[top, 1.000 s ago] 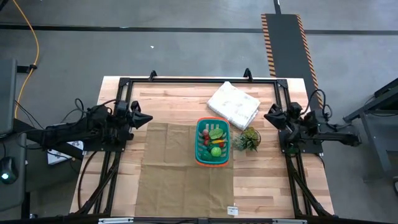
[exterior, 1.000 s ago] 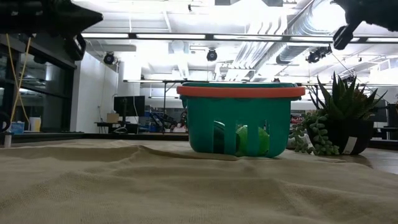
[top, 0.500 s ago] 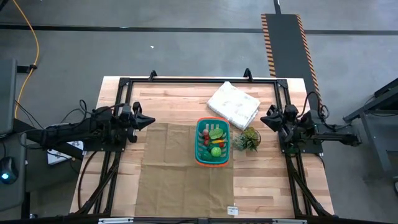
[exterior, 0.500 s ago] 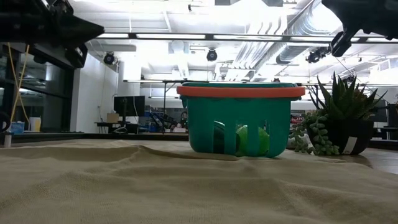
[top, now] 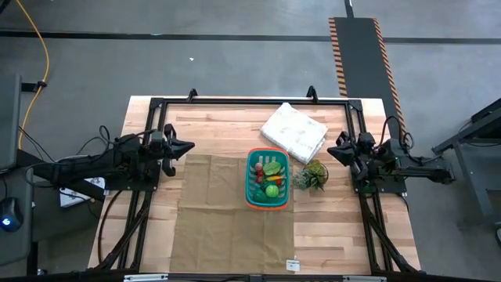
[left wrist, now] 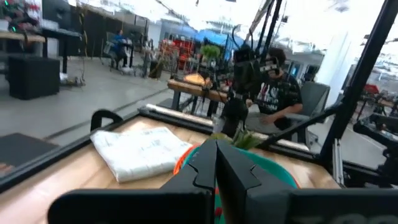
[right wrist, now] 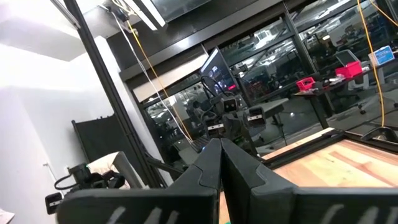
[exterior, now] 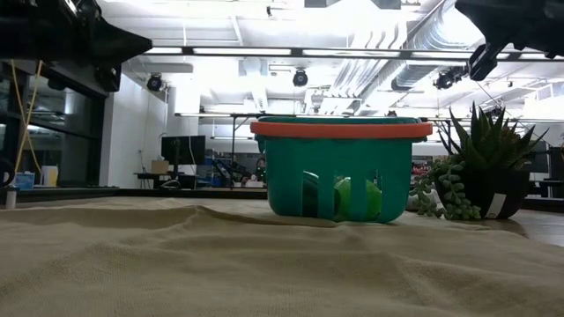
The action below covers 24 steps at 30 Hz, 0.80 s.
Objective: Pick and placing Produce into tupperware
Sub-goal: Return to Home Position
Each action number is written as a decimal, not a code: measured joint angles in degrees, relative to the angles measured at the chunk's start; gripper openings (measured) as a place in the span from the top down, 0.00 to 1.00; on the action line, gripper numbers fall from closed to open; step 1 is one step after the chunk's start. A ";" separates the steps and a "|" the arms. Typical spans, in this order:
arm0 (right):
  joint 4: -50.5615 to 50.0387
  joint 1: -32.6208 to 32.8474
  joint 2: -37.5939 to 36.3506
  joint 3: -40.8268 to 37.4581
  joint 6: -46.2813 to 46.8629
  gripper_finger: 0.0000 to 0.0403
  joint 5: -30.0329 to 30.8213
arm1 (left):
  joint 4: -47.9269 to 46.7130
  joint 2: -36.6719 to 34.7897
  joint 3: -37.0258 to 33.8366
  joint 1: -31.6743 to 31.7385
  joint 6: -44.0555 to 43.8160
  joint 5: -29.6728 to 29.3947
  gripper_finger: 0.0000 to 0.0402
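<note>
The teal tupperware basket (top: pixel 268 180) with an orange-red rim stands on a tan cloth (top: pixel 231 207) at the table's middle. Inside it lie produce pieces (top: pixel 271 178): green leafy and round ones, red berries, a yellow one. In the low view green pieces (exterior: pixel 352 198) show through the basket's slots. My left gripper (top: pixel 186 146) hangs shut above the table's left side, pointing level toward the basket; its fingers meet in the left wrist view (left wrist: pixel 216 155). My right gripper (top: pixel 337 149) is shut above the right side, holding nothing (right wrist: pixel 219 155).
A white rumpled cloth bundle (top: pixel 294 131) lies on the far side, behind the basket. A small spiky green plant in a pot (top: pixel 313 175) stands just right of the basket. A black frame (top: pixel 250 102) runs around the table. A person sits beyond the table (left wrist: pixel 273 81).
Both arms have sunk a little and rolled their wrists slightly, fingers staying shut. The basket and its produce have kept still.
</note>
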 joint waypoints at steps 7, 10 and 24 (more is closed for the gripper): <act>-0.02 0.00 0.00 0.02 0.01 1.00 -0.30 | 8.08 -0.02 -5.51 0.00 -2.01 0.49 1.00; -0.71 0.00 0.00 0.04 -0.15 1.00 -1.85 | 8.34 -0.04 -6.92 0.00 -2.65 0.63 1.00; -2.96 0.00 0.00 0.04 -2.37 1.00 -2.40 | 5.01 0.00 -8.10 -8.90 -4.63 -6.08 1.00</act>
